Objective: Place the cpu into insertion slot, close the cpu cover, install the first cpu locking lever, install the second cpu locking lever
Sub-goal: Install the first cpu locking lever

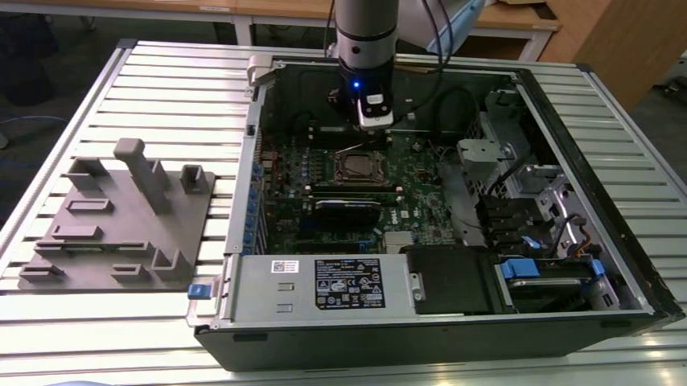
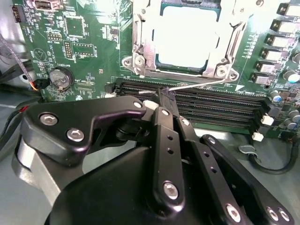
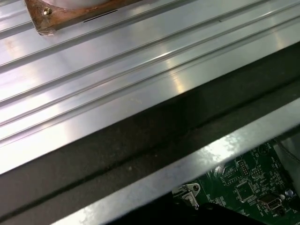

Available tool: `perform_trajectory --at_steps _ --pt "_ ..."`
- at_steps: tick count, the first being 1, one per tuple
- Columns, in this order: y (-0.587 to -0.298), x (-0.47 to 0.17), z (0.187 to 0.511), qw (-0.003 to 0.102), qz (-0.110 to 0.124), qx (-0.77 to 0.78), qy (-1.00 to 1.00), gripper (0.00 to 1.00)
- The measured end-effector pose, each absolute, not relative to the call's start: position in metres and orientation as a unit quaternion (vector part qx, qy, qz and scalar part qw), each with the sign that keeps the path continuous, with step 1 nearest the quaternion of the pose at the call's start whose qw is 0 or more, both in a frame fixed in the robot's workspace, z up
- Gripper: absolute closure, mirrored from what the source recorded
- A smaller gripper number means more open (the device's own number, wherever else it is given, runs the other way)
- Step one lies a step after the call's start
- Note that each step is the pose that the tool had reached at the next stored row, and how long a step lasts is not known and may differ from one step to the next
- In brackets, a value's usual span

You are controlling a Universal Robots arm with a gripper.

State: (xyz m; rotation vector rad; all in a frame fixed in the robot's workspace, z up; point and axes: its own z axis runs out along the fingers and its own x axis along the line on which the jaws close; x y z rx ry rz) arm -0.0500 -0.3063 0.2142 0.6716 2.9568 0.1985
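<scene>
While you look over the exterior view, start with the ribbed metal table [image 1: 161, 88], then the open computer case [image 1: 601, 201] lying on its side across the centre and right of the frame, and the grey fixture tray [image 1: 118, 217] at centre left. Inside the case the green motherboard [image 1: 419, 173] faces up, so everything on it can be reached from above. Your arm [image 1: 365, 32] comes down from the top centre, and its gripper [image 1: 372, 121] hangs just above the board's upper part, close beside the socket.

In the second wrist view the cpu [image 2: 185, 40] sits at top centre as a bright silver square, already seated in the insertion slot [image 2: 187, 71]. The cpu cover [image 2: 143, 44] lies down over it, its silvery frame bordering the chip on all sides. Below the socket, a thin wire locking lever [image 2: 201, 84] runs across the frame toward the gripper [image 2: 166, 96], whose black fingers [image 2: 164, 136] fill the lower half and converge at the lever's end. The jaws look closed, pinched on the lever's tip, though the contact itself is small; I judge this grip is there to swing the lever toward its catch. Dark memory slots [image 2: 220, 110] lie directly beneath the lever.
</scene>
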Motion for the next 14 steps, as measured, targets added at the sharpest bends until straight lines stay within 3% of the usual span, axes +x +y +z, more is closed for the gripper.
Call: perform_trajectory --at_steps 14 --pt "-0.3021 -0.0500 0.2072 0.052 0.064 0.221 0.972 0.89"
